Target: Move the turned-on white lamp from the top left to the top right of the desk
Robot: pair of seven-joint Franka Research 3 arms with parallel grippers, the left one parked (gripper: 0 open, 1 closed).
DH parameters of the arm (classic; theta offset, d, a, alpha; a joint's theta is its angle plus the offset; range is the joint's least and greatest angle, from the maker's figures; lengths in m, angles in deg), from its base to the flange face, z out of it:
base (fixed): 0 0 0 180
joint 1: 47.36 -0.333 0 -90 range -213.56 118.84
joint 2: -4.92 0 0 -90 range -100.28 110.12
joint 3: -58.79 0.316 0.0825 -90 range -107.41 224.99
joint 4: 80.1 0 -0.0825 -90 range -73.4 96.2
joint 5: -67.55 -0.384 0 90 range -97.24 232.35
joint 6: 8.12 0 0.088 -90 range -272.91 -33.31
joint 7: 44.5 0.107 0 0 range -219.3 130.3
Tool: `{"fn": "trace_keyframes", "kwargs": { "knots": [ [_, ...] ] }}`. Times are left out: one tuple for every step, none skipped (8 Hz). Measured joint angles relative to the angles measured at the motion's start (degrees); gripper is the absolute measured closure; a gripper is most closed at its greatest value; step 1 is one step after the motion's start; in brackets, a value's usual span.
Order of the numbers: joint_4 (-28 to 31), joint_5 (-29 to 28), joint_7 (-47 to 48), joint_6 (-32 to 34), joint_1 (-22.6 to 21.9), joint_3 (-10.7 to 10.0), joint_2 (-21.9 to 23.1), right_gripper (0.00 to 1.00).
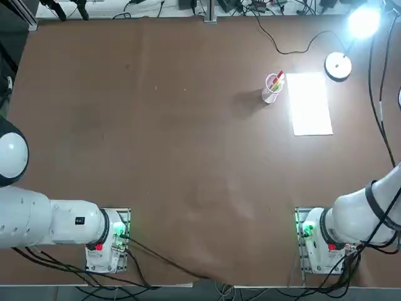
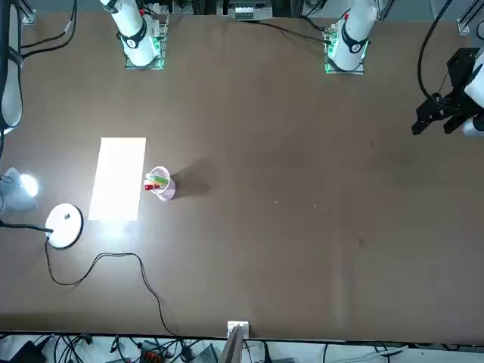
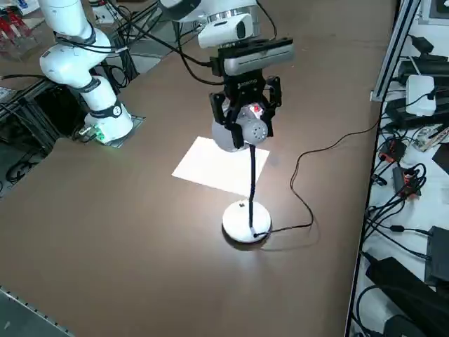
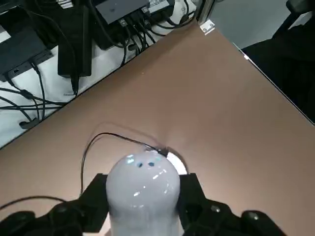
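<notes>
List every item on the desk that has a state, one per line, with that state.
lamp: lit, upright, base on the desk at its top right, head clamped in the gripper.
right gripper: shut on the lamp's head.
pen cup: upright, holding pens, beside the paper.
paper: lying flat, brightly lit by the lamp.
cord: slack, trailing across the desk from the lamp's base.

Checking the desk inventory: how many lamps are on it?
1: the lamp stands at the desk's top right beside the paper sheet, its head in the right gripper.
</notes>
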Motion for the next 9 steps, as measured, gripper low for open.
{"fn": "trace_keyframes", "kwargs": {
  "knots": [
    [0.0,0.0,0.01,0.0,-0.02,0.03,0.02,0.27],
    [0.01,-0.01,0.02,0.0,-0.02,0.07,0.02,0.27],
    [0.01,-0.03,0.04,0.0,-0.03,0.14,0.02,0.27],
    [0.0,-0.03,0.12,0.0,-0.06,0.2,0.02,0.27],
    [0.03,-0.03,0.18,0.0,-0.08,0.24,0.0,0.27],
    [0.13,-0.04,0.2,0.0,-0.08,0.26,-0.06,0.27],
    [0.24,-0.04,0.42,0.01,-0.1,0.36,-0.13,0.27],
    [0.29,-0.05,0.97,0.02,-0.15,0.51,-0.13,0.27],
    [0.29,-0.05,1.55,0.25,-0.16,0.77,-0.1,0.27]
  ]
}}
